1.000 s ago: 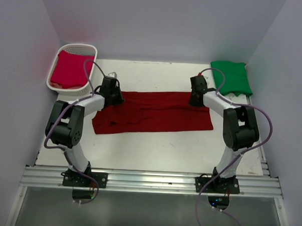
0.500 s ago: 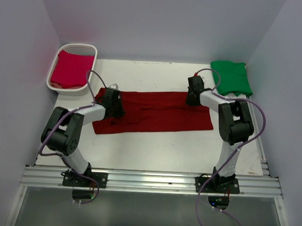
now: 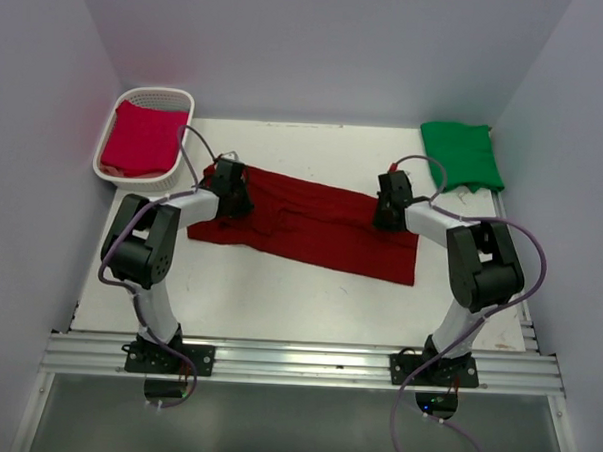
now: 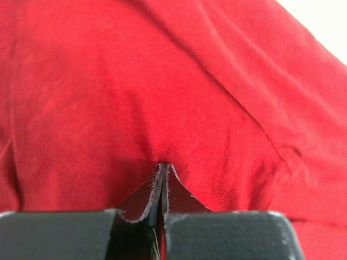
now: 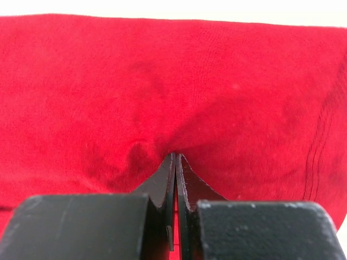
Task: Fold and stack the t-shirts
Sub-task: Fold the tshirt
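- the dark maroon t-shirt [image 3: 311,226] lay as a long, folded band across the middle of the white tabletop [image 3: 298,296], slanting so that its left end sat farther back than its right end.
- the left gripper [image 4: 164,165] was closed tight, its tips pressing down on maroon cloth near the band's left far edge.
- the right gripper [image 5: 175,156] was likewise shut, its tips pressing down on the same shirt, near its right far edge.
- the bright green t-shirt [image 3: 462,155] lay folded at the far right corner of the tabletop, apart from the maroon one.
- the pinkish crimson t-shirt [image 3: 142,139] lay inside the white lattice basket [image 3: 157,97] at the far left corner.
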Motion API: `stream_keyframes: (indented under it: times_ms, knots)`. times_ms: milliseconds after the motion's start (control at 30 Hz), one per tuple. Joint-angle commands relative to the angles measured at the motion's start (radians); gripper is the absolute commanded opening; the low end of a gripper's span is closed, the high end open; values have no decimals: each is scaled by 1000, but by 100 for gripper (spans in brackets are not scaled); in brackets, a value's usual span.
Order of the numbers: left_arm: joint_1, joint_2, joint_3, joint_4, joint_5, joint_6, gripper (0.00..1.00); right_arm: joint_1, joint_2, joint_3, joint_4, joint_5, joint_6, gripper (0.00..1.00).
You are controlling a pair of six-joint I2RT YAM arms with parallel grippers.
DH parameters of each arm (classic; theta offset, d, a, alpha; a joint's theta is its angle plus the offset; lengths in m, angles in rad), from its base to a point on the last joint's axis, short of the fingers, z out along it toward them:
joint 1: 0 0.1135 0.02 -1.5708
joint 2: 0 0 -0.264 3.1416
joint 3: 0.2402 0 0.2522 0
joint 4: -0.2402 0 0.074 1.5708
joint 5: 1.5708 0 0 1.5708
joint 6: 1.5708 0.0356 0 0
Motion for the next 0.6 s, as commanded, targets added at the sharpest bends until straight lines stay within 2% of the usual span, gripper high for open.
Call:
stream_keyframes:
  times_ms: [0, 133, 233, 333, 433, 567]
  knots:
    - [43, 117, 108, -48, -13, 14, 0, 72, -25, -93, -188, -47, 19, 0]
    - [61, 264, 324, -78, 64, 59, 0, 218, -81, -132, -260, -44, 37, 0]
    - [61, 388, 478, -94, 174, 107, 0, 343, -121, -182, -260, -108, 78, 0]
    - [60, 495, 605, -97, 314, 147, 0, 406, -146, -228, -238, -165, 135, 0]
    - [60, 575, 681, -89, 441, 167, 0, 506, -169, -254, -248, -166, 180, 0]
    - [57, 632, 756, -77, 526, 173, 0, 555, -203, -279, -249, -179, 239, 0]
